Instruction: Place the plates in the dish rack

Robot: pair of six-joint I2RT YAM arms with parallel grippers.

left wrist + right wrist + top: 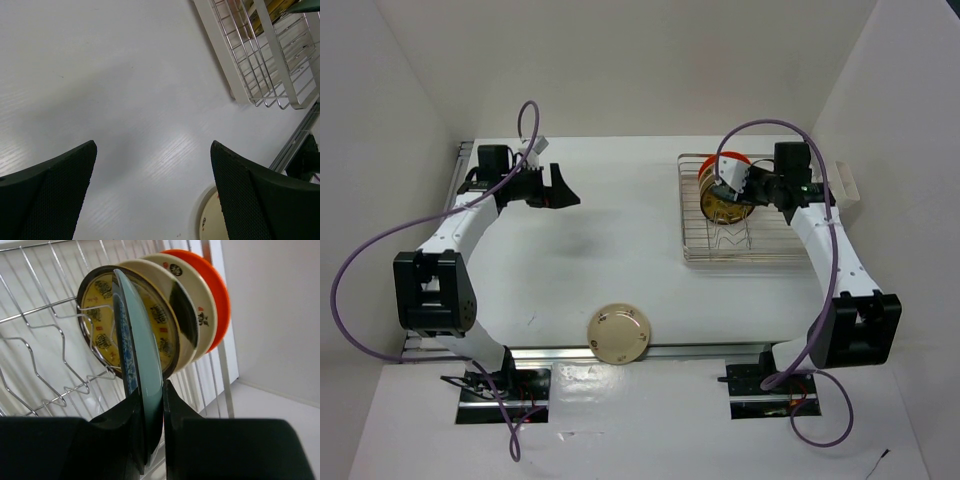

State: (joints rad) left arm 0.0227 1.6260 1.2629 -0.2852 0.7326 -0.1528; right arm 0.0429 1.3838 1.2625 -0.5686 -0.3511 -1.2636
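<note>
One white table carries everything shown. One silver wire dish rack stands on its far right part, with zigzag dividers rising from a grid base. Two arms reach in from the near edge.

The left gripper hangs over bare tabletop at the far left, well apart from the rack, its fingers spread wide with nothing between them. The right gripper is at the far left end of the rack, its fingers narrowed onto the rim of one blue-teal plate, which stands upright and edge-on to the wrist camera. The fingers hide this plate's lower edge, so whether it rests on the wires cannot be told.

Four plates stand upright in the rack just behind it, close together:
- One dark brown plate with gold pattern, nearest the held plate.
- Two cream plates.
- One orange-red plate, farthest from the held plate.

One more cream plate, here called the flat cream plate, lies at the table's near edge between the arm bases. One small white bracket sits beside the rack's right side.
</note>
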